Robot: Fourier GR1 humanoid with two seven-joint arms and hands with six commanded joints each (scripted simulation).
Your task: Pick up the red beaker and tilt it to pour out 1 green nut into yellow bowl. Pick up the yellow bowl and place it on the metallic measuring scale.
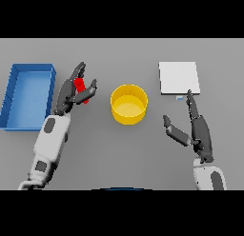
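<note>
The small red cylindrical beaker (82, 89), which we judge light, rigid and slippery, sits between our left hand's (68, 93) open fingers, not yet gripped, left of the round yellow bowl (128, 103), while our right hand (198, 130) rests with fingers apart.

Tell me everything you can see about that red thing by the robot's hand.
The red beaker is a small, bright red cylinder, plain and smooth, maybe plastic. It stands upright within the open left hand, whose dark thumb crosses in front of it and covers part of it. It sits left of the yellow bowl and right of the blue tray, apart from both. Its opening and contents are hidden.
</note>
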